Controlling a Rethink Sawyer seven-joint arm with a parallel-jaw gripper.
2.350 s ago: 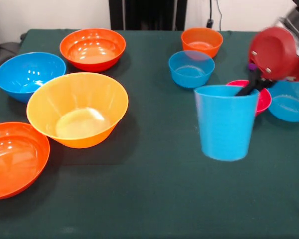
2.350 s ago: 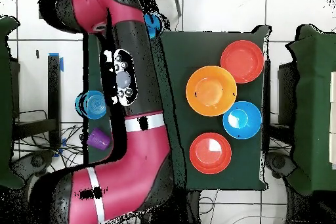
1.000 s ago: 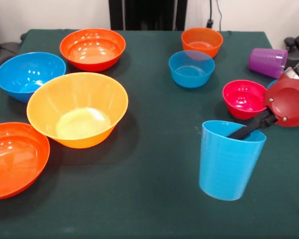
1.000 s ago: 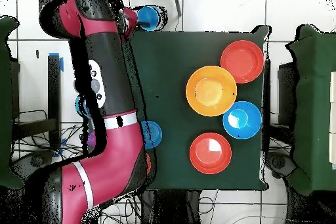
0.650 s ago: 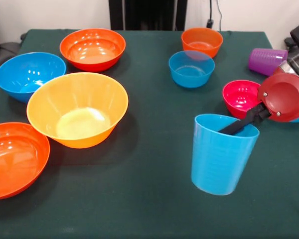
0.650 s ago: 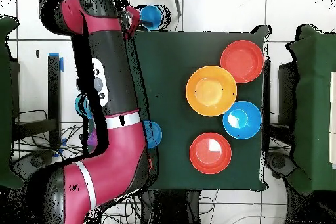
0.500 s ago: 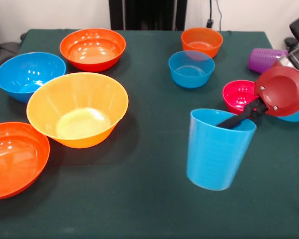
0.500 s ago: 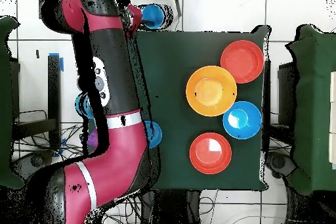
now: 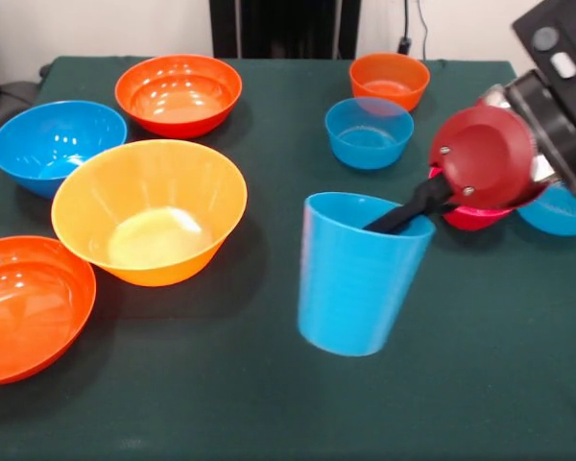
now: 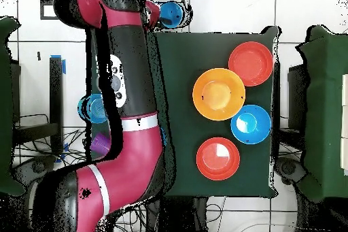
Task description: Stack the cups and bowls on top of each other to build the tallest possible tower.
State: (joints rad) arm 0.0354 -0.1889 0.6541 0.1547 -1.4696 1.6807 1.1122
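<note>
The arm [image 10: 129, 100] is glossy red with black segments, white bands, and a red disc [image 9: 482, 158] bearing what seem small screws.

Looks like a robot lab: white tiled floor [image 10: 224, 11], loose cables [image 10: 41, 158], green-clothed worktop [image 9: 269, 403] under the arm.

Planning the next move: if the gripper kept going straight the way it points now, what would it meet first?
The gripper reaches down and leftward into the blue cup it carries, so the cup's inside wall comes first. Beyond that lies bare green table, though depth is hard to judge.
</note>
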